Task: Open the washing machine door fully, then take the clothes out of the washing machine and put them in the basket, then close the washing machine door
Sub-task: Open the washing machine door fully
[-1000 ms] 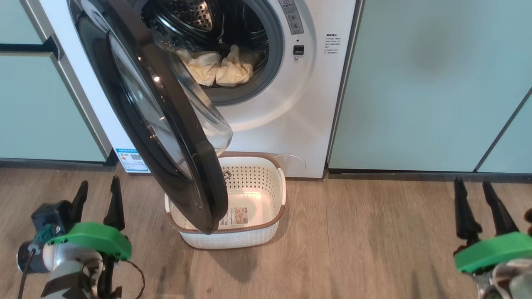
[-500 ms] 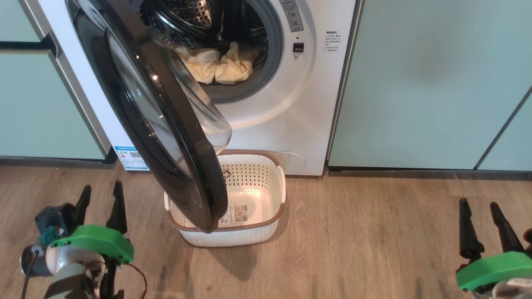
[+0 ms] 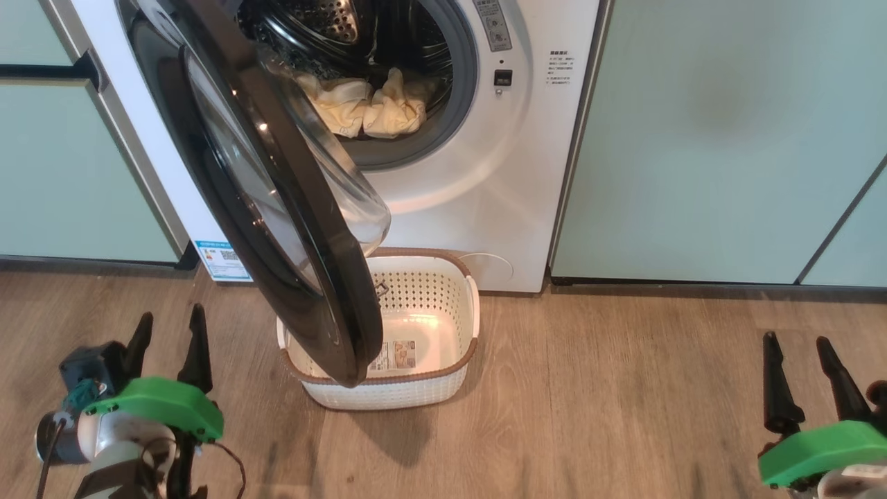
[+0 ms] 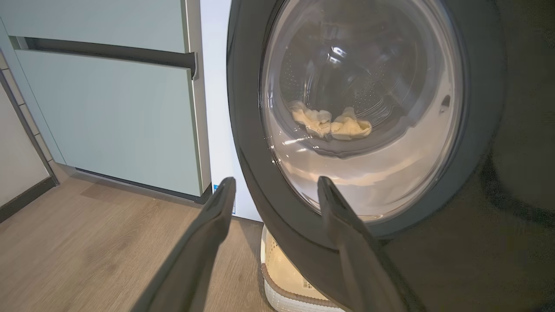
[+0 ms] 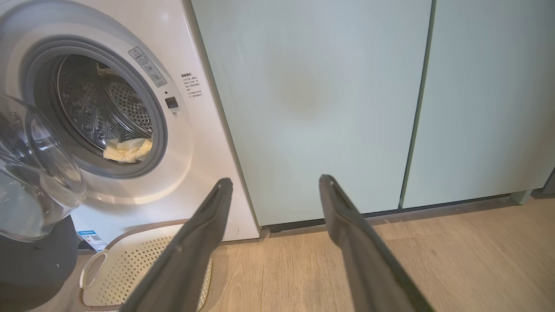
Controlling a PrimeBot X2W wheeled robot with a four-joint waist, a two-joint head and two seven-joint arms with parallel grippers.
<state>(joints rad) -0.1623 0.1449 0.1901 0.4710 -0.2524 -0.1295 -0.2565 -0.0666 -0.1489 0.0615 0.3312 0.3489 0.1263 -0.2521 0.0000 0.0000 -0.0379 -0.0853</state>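
- At the head view's bottom edge, the left gripper [image 3: 171, 313] and right gripper [image 3: 795, 338] sit slightly lower than a second ago, jaws spread wide, holding nothing (the camera shifted too).
- Beyond them stands the basket [image 3: 388, 396], unfilled.
- Over its left half hangs the washing machine door [image 3: 305, 208], half-swung as before, blocking the reach: opening it fully comes first.
- Farthest, the clothes [image 3: 367, 111] lie in the drum of the washing machine [image 3: 478, 194].

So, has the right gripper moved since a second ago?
Yes. The right gripper has drawn back from the cabinet, down the head view, jaws open.
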